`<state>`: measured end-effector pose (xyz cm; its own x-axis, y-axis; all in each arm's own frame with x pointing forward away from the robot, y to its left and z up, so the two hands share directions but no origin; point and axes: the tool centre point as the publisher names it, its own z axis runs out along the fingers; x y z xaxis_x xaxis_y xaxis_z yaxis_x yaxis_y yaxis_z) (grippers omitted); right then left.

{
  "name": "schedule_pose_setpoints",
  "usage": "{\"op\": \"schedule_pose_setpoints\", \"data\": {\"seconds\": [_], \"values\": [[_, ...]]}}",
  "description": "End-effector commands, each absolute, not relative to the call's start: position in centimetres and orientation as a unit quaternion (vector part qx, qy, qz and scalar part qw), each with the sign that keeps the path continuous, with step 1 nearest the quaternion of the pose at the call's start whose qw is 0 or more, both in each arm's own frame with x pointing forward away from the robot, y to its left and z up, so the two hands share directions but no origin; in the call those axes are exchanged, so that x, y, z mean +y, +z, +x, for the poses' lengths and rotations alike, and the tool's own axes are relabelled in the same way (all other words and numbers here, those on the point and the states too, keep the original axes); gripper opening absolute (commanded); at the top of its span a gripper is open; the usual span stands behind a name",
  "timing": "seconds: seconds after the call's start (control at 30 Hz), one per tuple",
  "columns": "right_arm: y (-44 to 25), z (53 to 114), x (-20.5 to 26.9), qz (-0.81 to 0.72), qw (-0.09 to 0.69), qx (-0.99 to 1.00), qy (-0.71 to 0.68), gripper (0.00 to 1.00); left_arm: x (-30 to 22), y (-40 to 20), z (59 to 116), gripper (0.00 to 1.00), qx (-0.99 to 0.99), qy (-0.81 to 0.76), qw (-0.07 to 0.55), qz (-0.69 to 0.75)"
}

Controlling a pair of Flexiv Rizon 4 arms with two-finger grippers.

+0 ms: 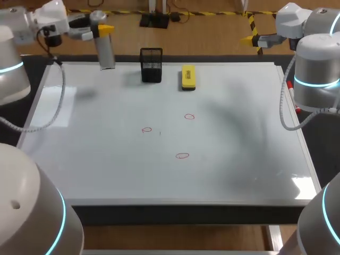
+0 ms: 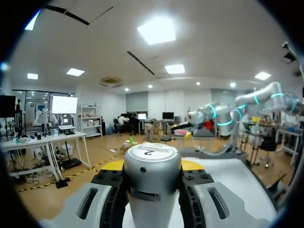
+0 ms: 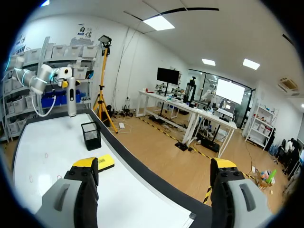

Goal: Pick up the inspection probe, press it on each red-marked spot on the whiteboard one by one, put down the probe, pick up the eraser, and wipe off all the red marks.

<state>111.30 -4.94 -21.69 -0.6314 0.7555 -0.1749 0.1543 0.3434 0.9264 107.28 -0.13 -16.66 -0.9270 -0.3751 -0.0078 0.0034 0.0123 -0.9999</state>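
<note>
Probe (image 1: 107, 52) is picked up: my left gripper (image 2: 152, 167) has both fingers clamped on its barrel and holds it upright over the whiteboard's (image 1: 239, 159) far left corner. Three red marks (image 1: 182, 155) are unwiped. I judge pressing not yet begun. Eraser (image 1: 188, 76) lies untouched beside the black mesh holder (image 1: 151, 65). Right gripper (image 3: 154, 166) is spread wide and empty.
</note>
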Motion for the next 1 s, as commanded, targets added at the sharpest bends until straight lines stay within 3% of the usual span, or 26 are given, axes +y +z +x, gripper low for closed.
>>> {"op": "schedule_pose_setpoints", "data": {"seconds": [0.03, 1.0], "values": [[-21.7, 111.4, -5.0, 0.299, 0.307, 0.76, 0.488, 1.0, 1.3, -17.5, 106.2, 0.0, 0.686, -0.686, 0.175, -0.166], [-21.7, 111.4, -5.0, 0.299, 0.307, 0.76, 0.488, 1.0, 5.9, -19.5, 106.7, 0.0, 0.692, -0.675, 0.183, -0.178]]}}
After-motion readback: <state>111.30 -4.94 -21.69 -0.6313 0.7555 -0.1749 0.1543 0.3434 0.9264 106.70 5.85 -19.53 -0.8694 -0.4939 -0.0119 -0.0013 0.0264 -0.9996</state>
